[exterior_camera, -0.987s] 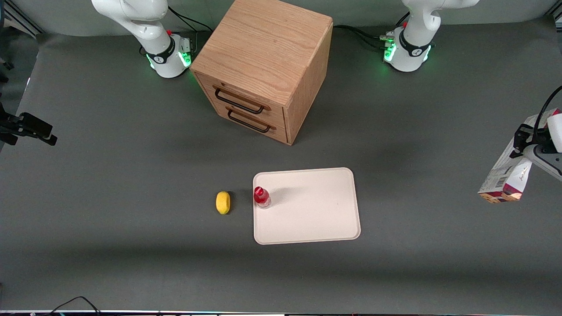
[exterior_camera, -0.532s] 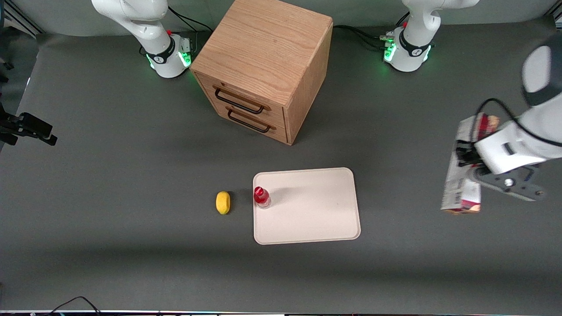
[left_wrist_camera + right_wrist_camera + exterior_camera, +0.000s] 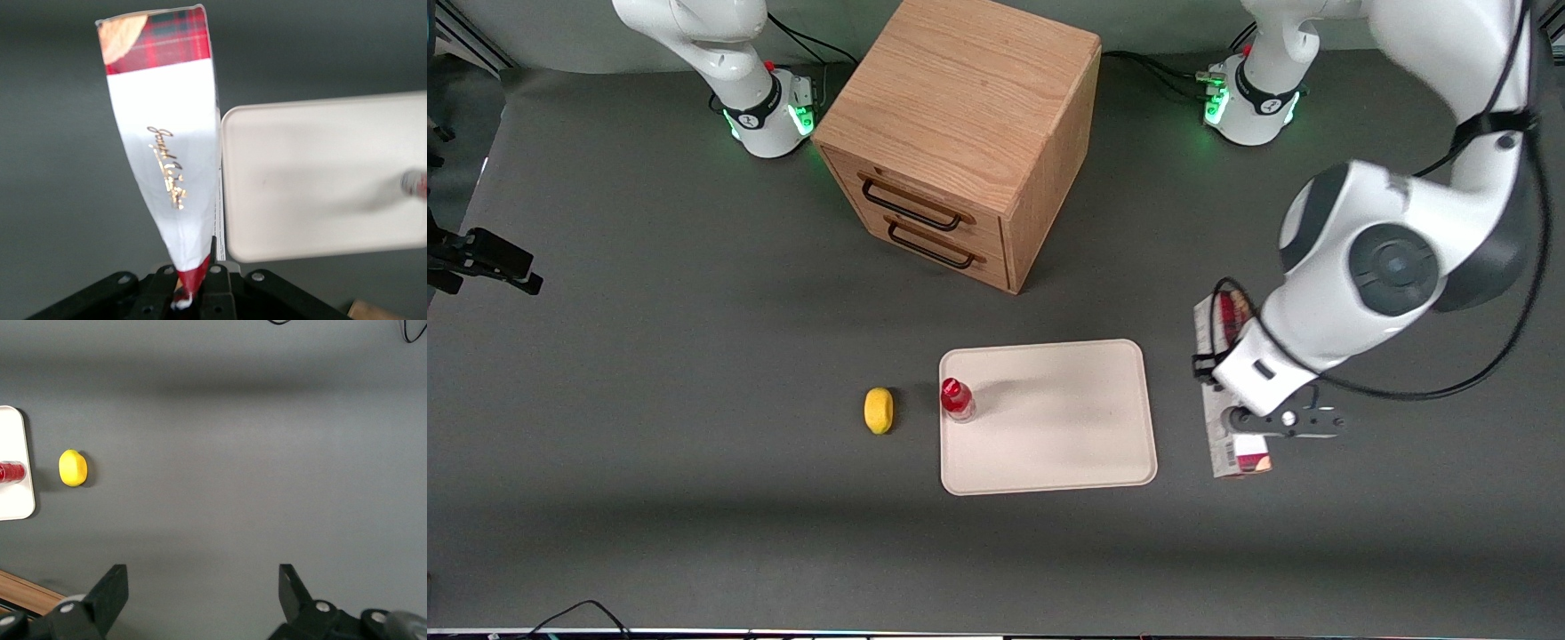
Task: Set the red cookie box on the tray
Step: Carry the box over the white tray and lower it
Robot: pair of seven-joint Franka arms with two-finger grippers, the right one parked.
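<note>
One red cookie box is being carried above the desk, just beside the tray, with the jaws of the gripper closed on its end, and a further sideways carry is judged needed before lowering.

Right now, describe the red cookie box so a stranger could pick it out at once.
Start at the beige tray in front of the wooden drawer cabinet. Beside its edge toward the working arm's end, the gripper holds the red cookie box. It is long and narrow, white with red tartan ends, unlike the small red-capped bottle on the tray.
</note>
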